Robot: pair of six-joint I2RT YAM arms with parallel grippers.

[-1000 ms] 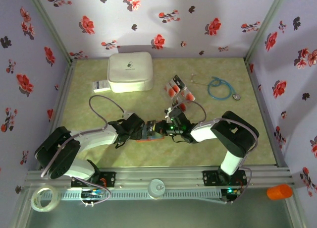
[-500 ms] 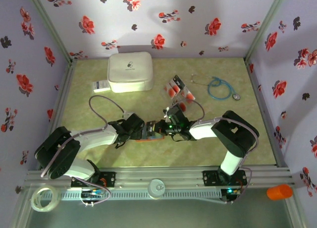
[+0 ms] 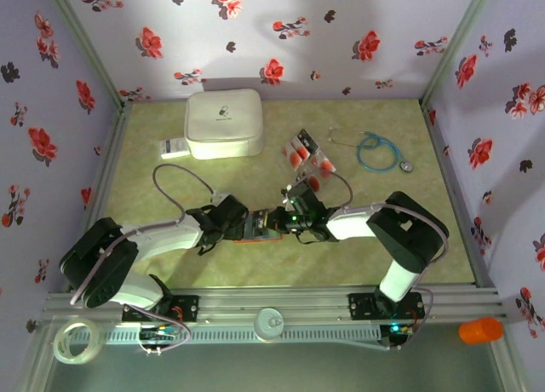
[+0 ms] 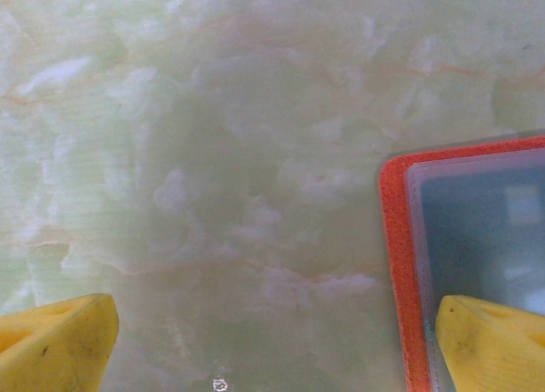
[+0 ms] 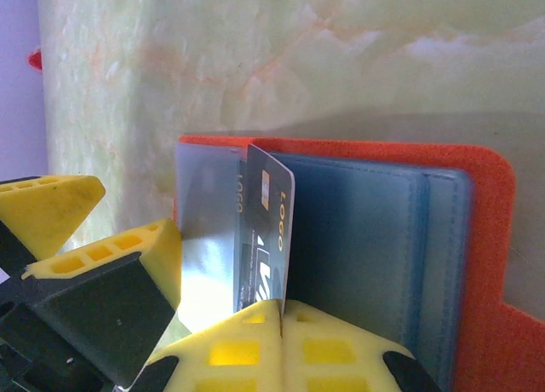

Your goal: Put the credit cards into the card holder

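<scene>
Card holder (image 5: pixel 487 239) flat, orange-rimmed, bluish plastic inside; right jaws pinch glossy card (image 5: pixel 269 239); left jaws spread wide.

top cam: card holder (image 3: pixel 252 239) is mostly buried under the two wrists, just a bluish patch + orange edge poke out. The loose credit cards (image 3: pixel 308 156) behind it are too small to count, prints = mush.

left wrist cam: the card holder runs off the right + bottom edges, and both tips of the left gripper (image 4: pixel 272 345) are cropped at the bottom.

right wrist cam: the pinched card (image 5: pixel 271 230) has its lower end hidden btwn the right gripper (image 5: pixel 281 315) fingers. Its lettering reads "LOGO", and the card holder is cut off at right + bottom.
</scene>
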